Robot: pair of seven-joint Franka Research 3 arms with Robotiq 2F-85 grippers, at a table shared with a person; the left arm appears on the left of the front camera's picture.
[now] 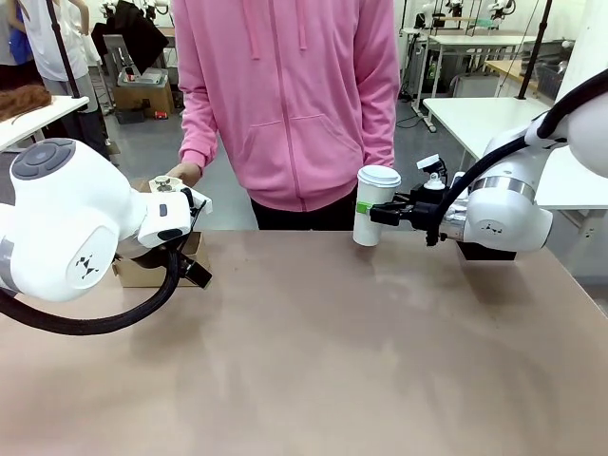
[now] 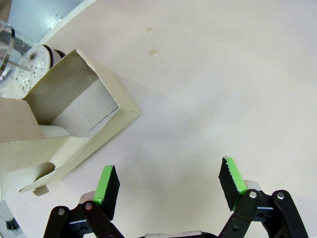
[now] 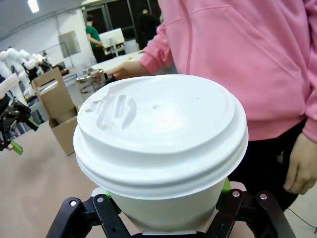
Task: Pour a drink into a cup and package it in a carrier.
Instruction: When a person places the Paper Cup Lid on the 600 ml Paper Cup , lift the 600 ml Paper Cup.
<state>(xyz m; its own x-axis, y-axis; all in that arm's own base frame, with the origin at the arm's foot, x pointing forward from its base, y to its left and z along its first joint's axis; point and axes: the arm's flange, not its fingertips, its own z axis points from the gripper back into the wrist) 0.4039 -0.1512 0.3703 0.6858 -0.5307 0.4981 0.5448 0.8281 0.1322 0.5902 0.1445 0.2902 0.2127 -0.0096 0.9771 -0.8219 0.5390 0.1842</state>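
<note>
My right gripper (image 1: 378, 215) is shut on the white paper cup (image 1: 375, 211), which wears its white dome lid (image 3: 161, 130), near the table's far edge in front of the person. The brown cardboard carrier (image 2: 74, 111) stands at the far left of the table, partly hidden by my left arm in the front view. My left gripper (image 2: 169, 181) hangs open over bare table just beside the carrier, nothing between its green pads (image 2: 106, 184). The glass press (image 2: 15, 54) stands behind the carrier, with the person's hand (image 1: 182, 175) at its black handle. No dark drink shows in it.
A person in a pink hoodie (image 1: 290, 95) stands at the far side of the table. A black box (image 1: 484, 250) sits under my right arm at the far right. A few small drops (image 2: 153, 52) lie on the table to the right of the carrier.
</note>
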